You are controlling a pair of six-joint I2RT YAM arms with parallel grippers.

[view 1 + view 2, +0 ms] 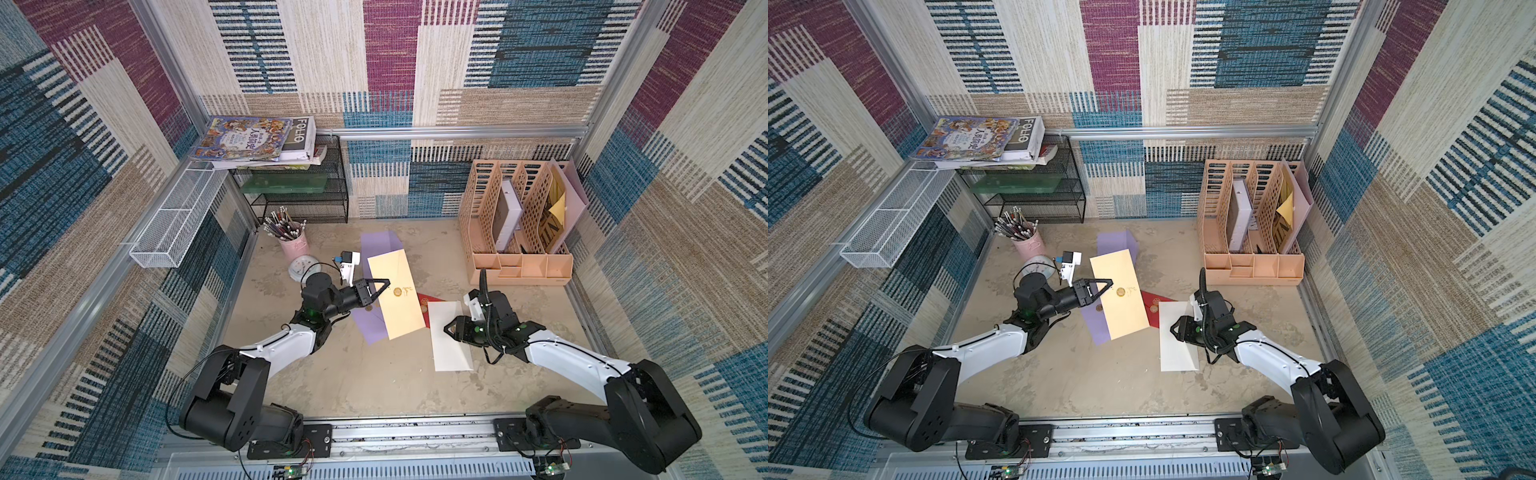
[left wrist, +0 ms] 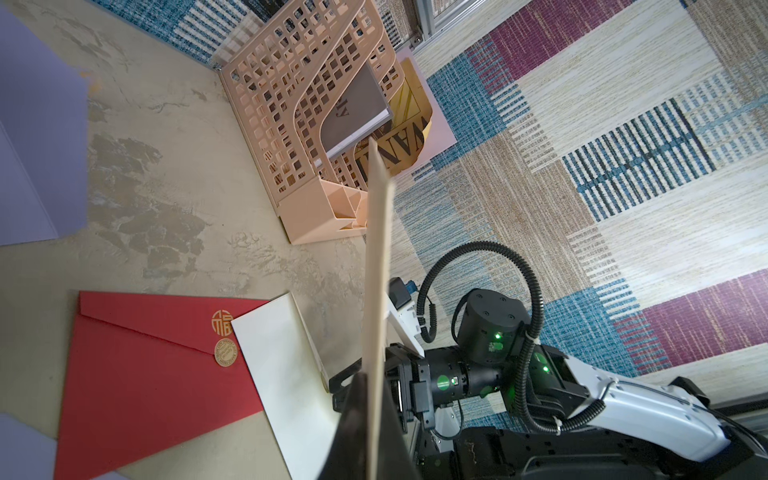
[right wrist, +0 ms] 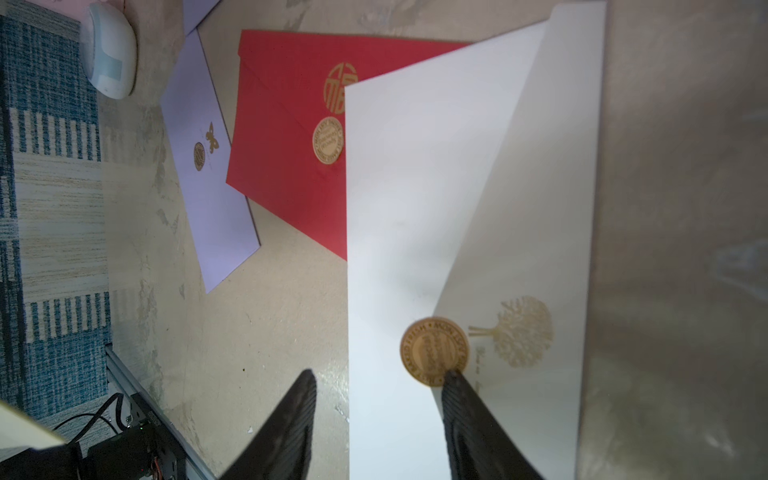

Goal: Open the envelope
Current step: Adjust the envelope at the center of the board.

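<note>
A cream envelope [image 1: 399, 307] [image 1: 1125, 307] with a gold seal hangs tilted above the table. My left gripper [image 1: 386, 283] [image 1: 1109, 282] is shut on its left edge; the left wrist view shows that cream envelope [image 2: 378, 249] edge-on between the jaws. A white envelope [image 1: 446, 357] [image 1: 1177, 357] [image 3: 415, 208] lies flat to the right, its flap down under a round gold seal [image 3: 434, 351]. My right gripper [image 1: 449, 328] [image 3: 380, 374] stands open over the white envelope. One of its fingertips [image 3: 453, 380] touches the seal and the other is over bare table.
A red envelope [image 1: 426, 301] [image 3: 282, 124] and a purple envelope [image 1: 376, 249] [image 3: 208, 187] lie partly under the others. A peach file organizer [image 1: 519, 257] stands at the back right. A pink pencil cup [image 1: 293, 245], a white clock [image 1: 299, 268] and a black mesh rack [image 1: 299, 199] are at the back left.
</note>
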